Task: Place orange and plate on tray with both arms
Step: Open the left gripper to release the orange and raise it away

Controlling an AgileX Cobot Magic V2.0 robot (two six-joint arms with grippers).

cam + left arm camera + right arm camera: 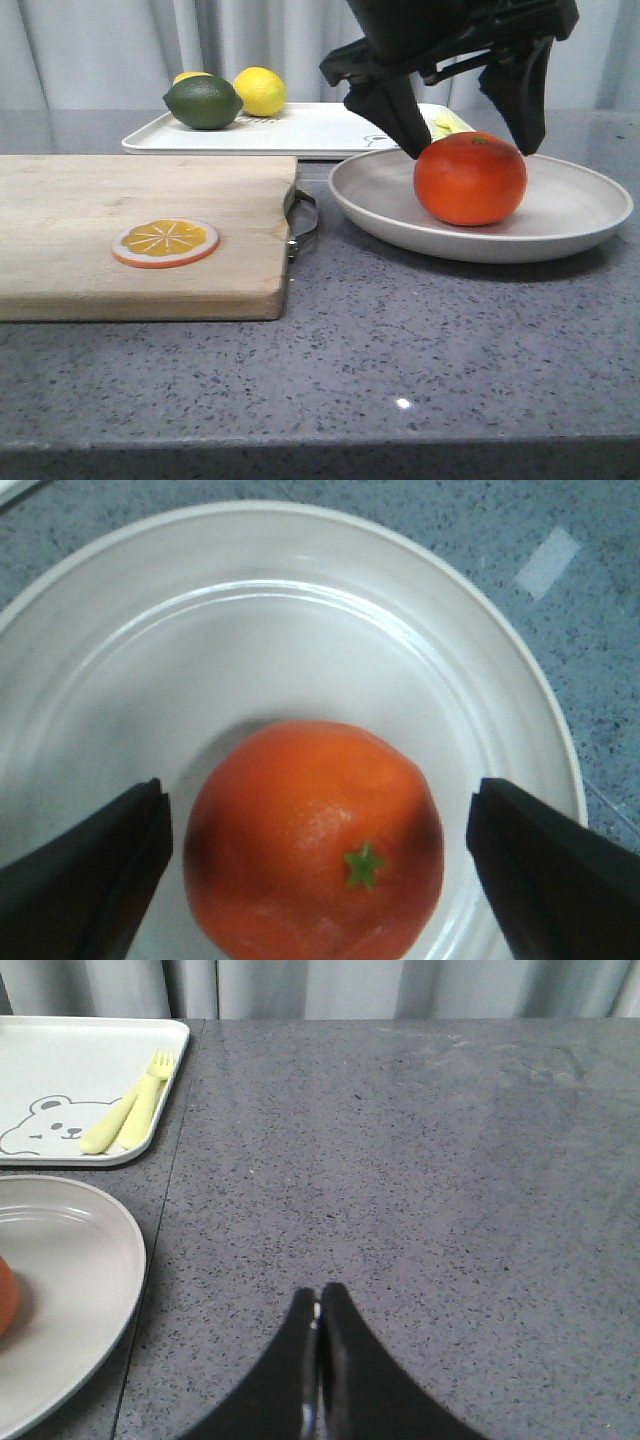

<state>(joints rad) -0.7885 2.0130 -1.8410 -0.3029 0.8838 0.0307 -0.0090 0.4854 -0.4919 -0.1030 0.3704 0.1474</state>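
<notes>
Take the plate (560, 215) as your landmark and read across from the left. Far to its left lies the wooden cutting board (140, 235) with a flat orange slice (165, 242) on it; neither belongs to the job, so leave them. Behind the plate and to its left sits the tray (310, 130), your destination, already carrying a lime (203, 102) and two lemons (260, 90) at its far-left end, and a small yellow fork (128, 1110) next to the bear drawing at the corner nearest the plate. The middle of the tray looks open, which I judge is where the load should go. On the plate itself, a little left of centre, rests the orange (470, 178), stem mark up. Your left gripper (468, 125) reaches down to it at a slant with its fingers (95, 880) spread wide, one on either side of the fruit and not touching it, so that lowering would bracket the fruit. That stance suits an angled pinch, and on a round glossy fruit it probably needs to be centred to stop it rolling out. To the right of the plate, over bare surface, your right gripper (318, 1360) waits with its fingers pressed together on nothing, likely parked near the rim for taking the plate.
</notes>
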